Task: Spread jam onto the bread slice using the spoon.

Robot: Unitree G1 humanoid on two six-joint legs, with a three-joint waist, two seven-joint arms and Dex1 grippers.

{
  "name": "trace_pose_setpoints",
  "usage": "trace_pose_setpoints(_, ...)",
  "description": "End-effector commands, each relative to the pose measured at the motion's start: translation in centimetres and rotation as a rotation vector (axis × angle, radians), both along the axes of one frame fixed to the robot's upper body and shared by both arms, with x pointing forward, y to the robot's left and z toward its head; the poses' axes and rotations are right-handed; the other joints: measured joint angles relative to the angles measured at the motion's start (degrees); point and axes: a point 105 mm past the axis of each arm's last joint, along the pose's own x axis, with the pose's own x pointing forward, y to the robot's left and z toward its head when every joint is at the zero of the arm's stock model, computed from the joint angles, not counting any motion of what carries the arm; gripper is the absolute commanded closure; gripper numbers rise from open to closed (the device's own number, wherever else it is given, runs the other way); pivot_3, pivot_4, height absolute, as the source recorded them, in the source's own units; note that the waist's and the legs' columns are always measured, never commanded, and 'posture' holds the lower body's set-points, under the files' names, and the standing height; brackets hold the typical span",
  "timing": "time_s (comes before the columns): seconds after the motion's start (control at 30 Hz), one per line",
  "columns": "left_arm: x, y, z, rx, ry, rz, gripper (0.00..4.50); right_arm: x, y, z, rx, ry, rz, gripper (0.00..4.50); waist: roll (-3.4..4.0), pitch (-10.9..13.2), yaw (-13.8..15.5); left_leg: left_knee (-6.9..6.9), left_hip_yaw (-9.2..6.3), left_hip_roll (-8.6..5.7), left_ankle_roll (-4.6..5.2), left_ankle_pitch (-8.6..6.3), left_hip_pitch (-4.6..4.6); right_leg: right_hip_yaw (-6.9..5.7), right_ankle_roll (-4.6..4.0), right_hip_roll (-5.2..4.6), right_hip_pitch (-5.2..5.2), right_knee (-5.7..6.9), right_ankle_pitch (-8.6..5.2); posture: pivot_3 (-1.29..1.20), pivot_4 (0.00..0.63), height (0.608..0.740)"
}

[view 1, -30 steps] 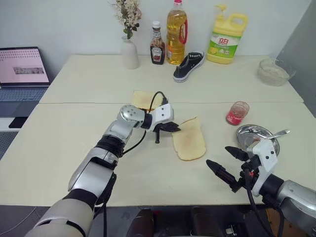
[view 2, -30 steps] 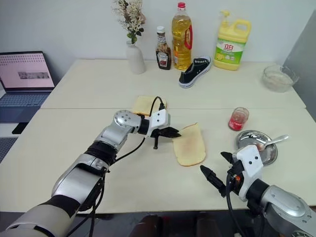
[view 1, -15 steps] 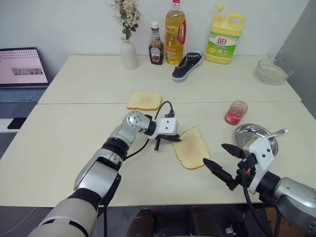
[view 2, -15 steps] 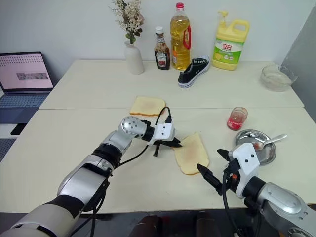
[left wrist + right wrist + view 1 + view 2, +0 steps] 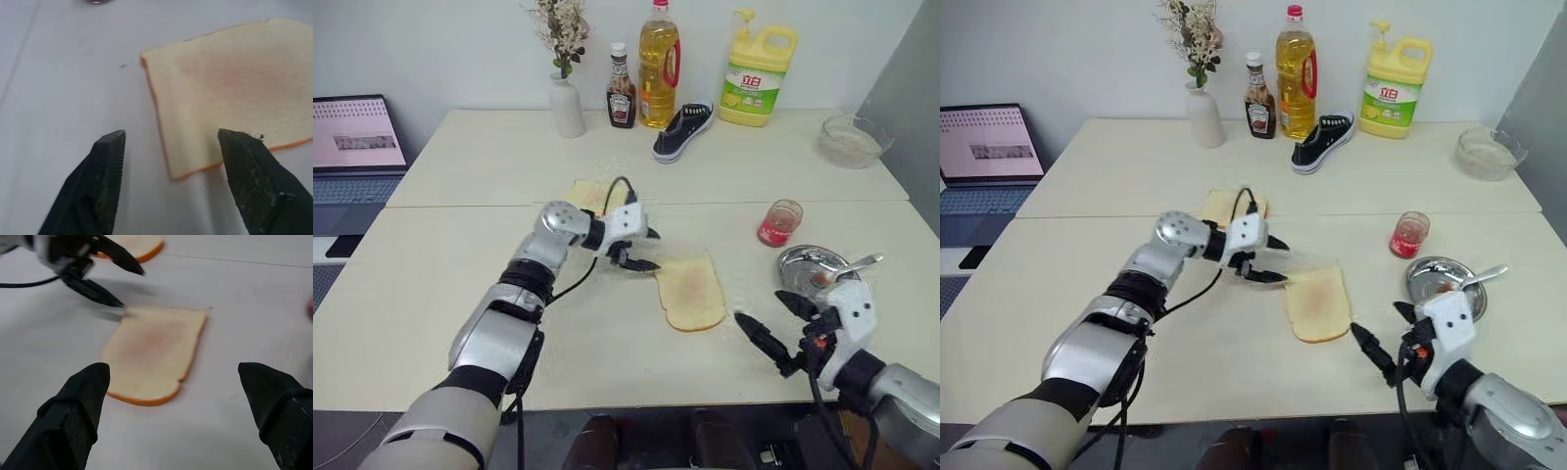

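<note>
Left gripper (image 5: 648, 250) spread wide just left of the bread slice (image 5: 690, 291), holding nothing. Right gripper (image 5: 777, 327) spread too, near and right. Spoon (image 5: 850, 266) in steel dish (image 5: 800, 264); jam (image 5: 773, 233) just beyond. Far detergent jug (image 5: 758, 67) label reads 立白.

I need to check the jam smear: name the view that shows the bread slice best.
The right wrist view: the whole bread slice lies flat, its reddish centre plain. The left wrist view crops it near the open left pincer. The eye views show it whole but smaller.
</note>
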Motion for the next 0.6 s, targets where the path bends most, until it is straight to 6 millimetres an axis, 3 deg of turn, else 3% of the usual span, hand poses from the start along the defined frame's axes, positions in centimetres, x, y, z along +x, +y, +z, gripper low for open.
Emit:
trace_pose_setpoints(0.03, -0.9, -1.1, 3.8, -0.212, 0.003, -0.013, 0.03, 0.5, -3.2, 1.0, -0.022, -0.088, -0.197, 0.00, 0.00, 0.0, 0.0, -0.01, 0.00, 0.01, 0.00, 0.00, -0.01, 0.01, 0.00, -0.01, 0.00, -0.01, 0.00, 0.00, 0.150, 0.740)
trace_pose_setpoints(0.23, -6.8, -3.4, 4.4, -0.422, 0.088, -0.091, 0.03, 1.1, -8.2, -0.2, 0.073, -0.106, -0.473, 0.00, 0.13, -0.1, -0.1, -0.06, -0.18, 0.07, -0.02, 0.00, 0.07, 0.16, -0.02, -0.04, 0.00, -0.02, 0.01, 0.00, 0.150, 0.740)
trace_pose_setpoints(0.3, -8.0, -4.3, 3.2, -0.417, 0.117, -0.086, 0.03, 2.2, -11.3, -0.7, 0.237, -0.116, -0.606, 0.00, 0.13, -0.1, -0.1, -0.04, -0.18, 0.06, -0.02, 0.01, 0.07, 0.17, -0.03, -0.04, -0.02, 0.03, 0.01, 0.00, 0.150, 0.740)
trace_pose_setpoints(0.37, -8.7, -5.1, 2.8, -0.423, 0.147, -0.084, 0.03, 3.0, -13.0, -1.1, 0.354, -0.118, -0.656, 0.00, 0.29, -0.1, -0.1, -0.04, -0.13, 0.10, -0.03, 0.01, 0.16, 0.21, -0.05, 0.02, 0.04, 0.00, 0.03, 0.00, 0.150, 0.740)
trace_pose_setpoints(0.6, -9.2, -6.7, 2.6, -0.418, 0.193, -0.109, 0.03, 5.9, -13.9, -1.3, 0.675, -0.093, -0.543, 0.00, 0.59, -0.3, -0.1, -0.03, 0.21, 0.03, 0.14, 0.12, 0.26, 0.17, -0.08, 0.06, 0.17, 0.03, 0.05, 0.00, 0.150, 0.740)
